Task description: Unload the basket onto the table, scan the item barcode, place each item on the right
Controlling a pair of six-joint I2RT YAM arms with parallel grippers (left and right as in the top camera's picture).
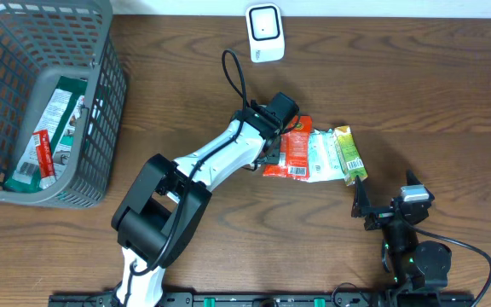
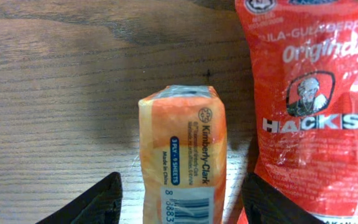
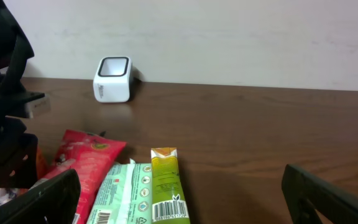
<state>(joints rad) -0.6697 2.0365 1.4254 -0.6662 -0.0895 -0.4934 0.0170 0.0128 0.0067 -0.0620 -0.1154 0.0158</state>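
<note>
ITEM: orange plastic-wrapped tissue pack (image 2: 182, 155) lies on the brown wooden table (image 2: 55, 93) between the left pincer's (image 2: 180, 190) fingers, barcode up | LEFT PINCER: released, clear of both sides | RIGHT PINCER (image 3: 180, 180): released, empty | NEARBY: red crinkly sweet bag (image 2: 309, 112) just beside; white boxy scanner (image 1: 263, 32) well beyond | ADVICE: clench on the sides, leave the barcode uncovered, face it squarely to the scanner.
</note>
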